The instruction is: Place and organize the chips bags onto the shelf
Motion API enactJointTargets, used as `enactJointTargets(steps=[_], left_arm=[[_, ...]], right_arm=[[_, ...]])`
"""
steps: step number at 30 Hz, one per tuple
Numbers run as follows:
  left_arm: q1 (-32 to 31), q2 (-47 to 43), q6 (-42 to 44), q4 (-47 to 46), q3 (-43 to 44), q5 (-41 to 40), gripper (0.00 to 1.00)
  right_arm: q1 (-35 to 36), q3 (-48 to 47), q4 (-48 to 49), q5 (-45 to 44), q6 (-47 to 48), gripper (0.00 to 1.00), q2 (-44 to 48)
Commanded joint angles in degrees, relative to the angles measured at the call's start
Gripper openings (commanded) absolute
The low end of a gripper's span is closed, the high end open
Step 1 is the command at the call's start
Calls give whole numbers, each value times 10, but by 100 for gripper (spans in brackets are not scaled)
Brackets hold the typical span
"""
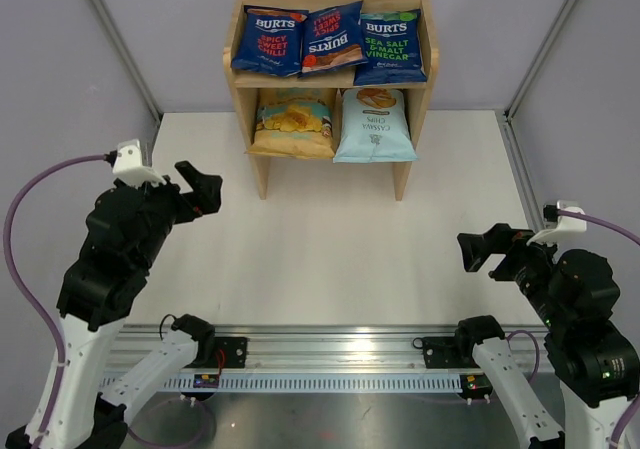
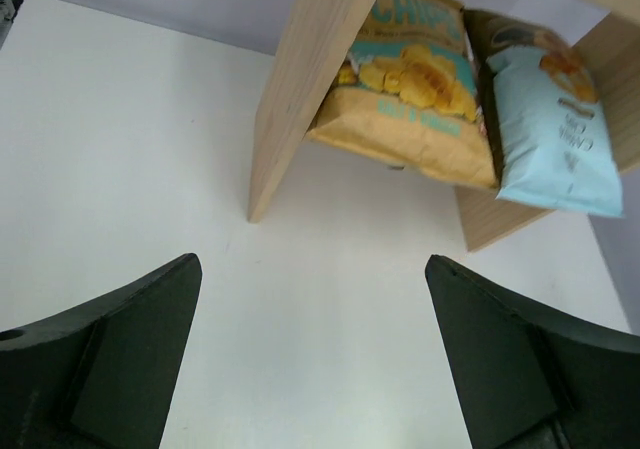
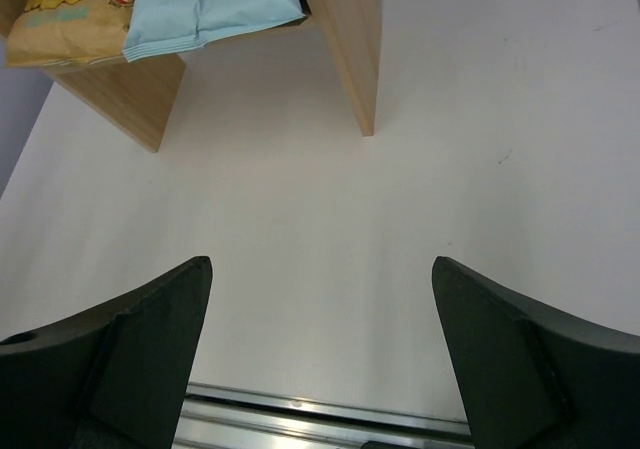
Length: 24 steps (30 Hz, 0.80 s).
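The wooden shelf (image 1: 247,129) stands at the table's far middle. Three dark blue BURTS bags (image 1: 270,41) (image 1: 333,37) (image 1: 391,47) lie side by side on its upper tier. The yellow-and-teal bag (image 1: 292,121) and the pale blue cassava bag (image 1: 374,125) stand on the lower tier; both also show in the left wrist view (image 2: 410,89) (image 2: 550,129) and in the right wrist view (image 3: 75,14) (image 3: 205,4). My left gripper (image 1: 200,187) is open and empty at the left. My right gripper (image 1: 478,249) is open and empty at the right.
The white table (image 1: 330,259) runs between the arms and the shelf. A metal rail (image 1: 330,354) with both arm bases lies along the near edge. Grey walls with slanted frame posts (image 1: 118,44) close in the back and sides.
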State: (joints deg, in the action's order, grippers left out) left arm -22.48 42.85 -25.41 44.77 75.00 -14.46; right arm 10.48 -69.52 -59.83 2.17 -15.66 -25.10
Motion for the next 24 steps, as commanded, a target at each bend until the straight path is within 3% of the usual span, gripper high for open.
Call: enactJointTargets(steps=[1, 6, 9, 14, 24], left_arm=[[2, -44, 68, -2, -44, 26, 99], [2, -119, 106, 22, -87, 44, 99], [2, -155, 122, 20, -125, 40, 99], [2, -215, 163, -35, -227, 72, 99], [2, -298, 193, -111, -340, 16, 99]], right_arm=[[1, -21, 6, -50, 45, 99, -15], [2, -19, 1, -71, 53, 99, -33], [2, -4, 19, -29, 48, 100, -27], [2, -1, 25, -24, 49, 100, -29], [2, 58, 125, -24, 53, 100, -36]])
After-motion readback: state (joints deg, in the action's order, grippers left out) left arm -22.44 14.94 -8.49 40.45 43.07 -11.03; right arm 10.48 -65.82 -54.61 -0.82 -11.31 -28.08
